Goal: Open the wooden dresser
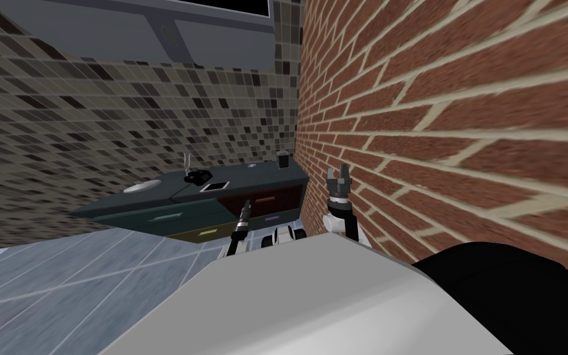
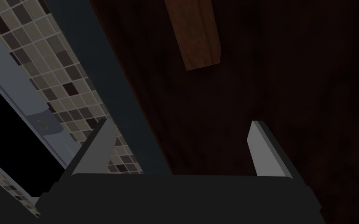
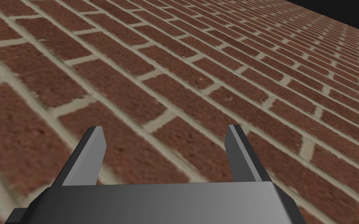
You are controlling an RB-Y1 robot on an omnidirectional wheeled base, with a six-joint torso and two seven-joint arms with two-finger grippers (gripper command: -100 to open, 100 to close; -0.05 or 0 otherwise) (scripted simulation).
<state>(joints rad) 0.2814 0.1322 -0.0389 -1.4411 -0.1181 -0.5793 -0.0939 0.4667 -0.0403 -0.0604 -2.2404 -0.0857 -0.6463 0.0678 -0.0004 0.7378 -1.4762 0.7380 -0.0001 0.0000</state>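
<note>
Dresser, low and long, slate-grey top, dark reddish-brown wood drawer fronts at the brick-wall end, stands against the mosaic-tiled wall, one end in the corner by the red brick wall. Left tool reaches at the upper drawer front near that corner, fingers spread, nothing between them. From the left wrist: dark wood front close ahead, short lighter-brown wooden bar handle beyond the fingertips and off the tool's centre line, not touched. Right tool held up beside the brick wall, released too, idle. Step, we judge: approach to the handle, no drawer pulled out yet. Next move calls for easing the left tool forward and across until the bar sits between the fingers, then clenching and pulling straight back toward us.
</note>
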